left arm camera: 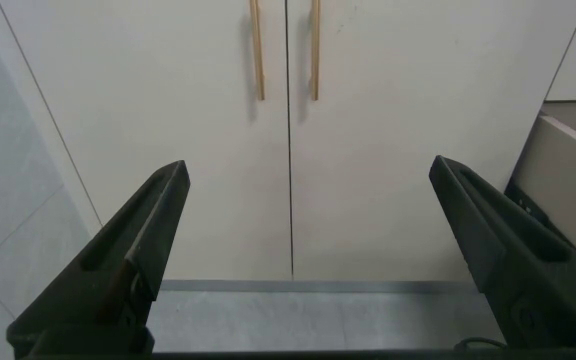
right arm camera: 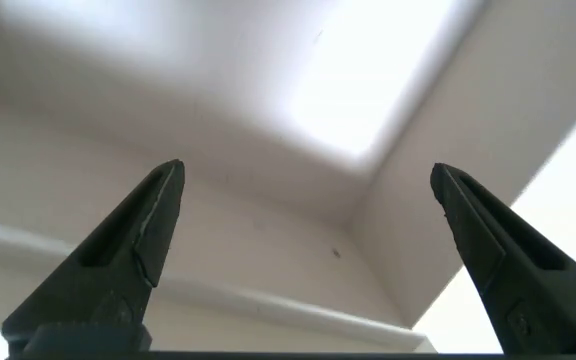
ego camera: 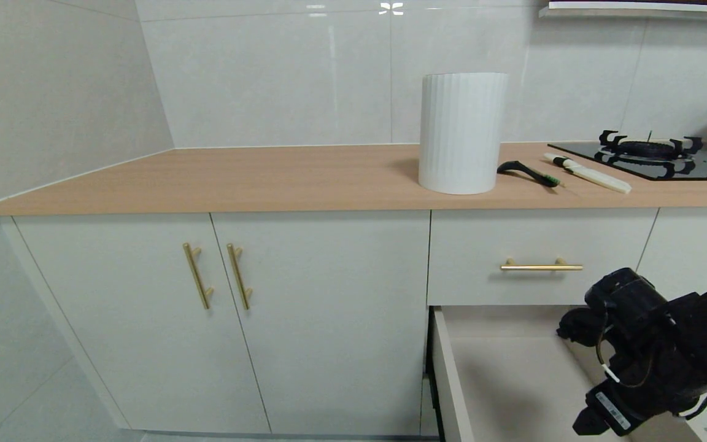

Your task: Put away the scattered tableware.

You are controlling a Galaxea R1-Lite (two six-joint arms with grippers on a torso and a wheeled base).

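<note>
Peeler [ego camera: 528, 173]: just right of canister [ego camera: 463, 132].
Knife [ego camera: 587, 172]: right of canister, past peeler.
Drawer [ego camera: 501, 380]: open, below canister.
Left gripper [left arm camera: 308, 175]: spread.
Right gripper [right arm camera: 308, 178]: spread.

A wood-toned bench [ego camera: 267, 178] runs along the tiled wall, above pale cabinets. A tall white ribbed container [ego camera: 463, 132] stands upright on it, near the bench's front edge. Just right of the container lies a black-handled utensil [ego camera: 528, 173] with a green tip, its handle end close to the container's base; whether the two touch cannot be told. Farther right of the container, beside that utensil, a long white utensil [ego camera: 587, 173] lies flat and angled on the wood. Beyond that, still right of the container, a black hob [ego camera: 685, 167] is set into the bench.
</note>
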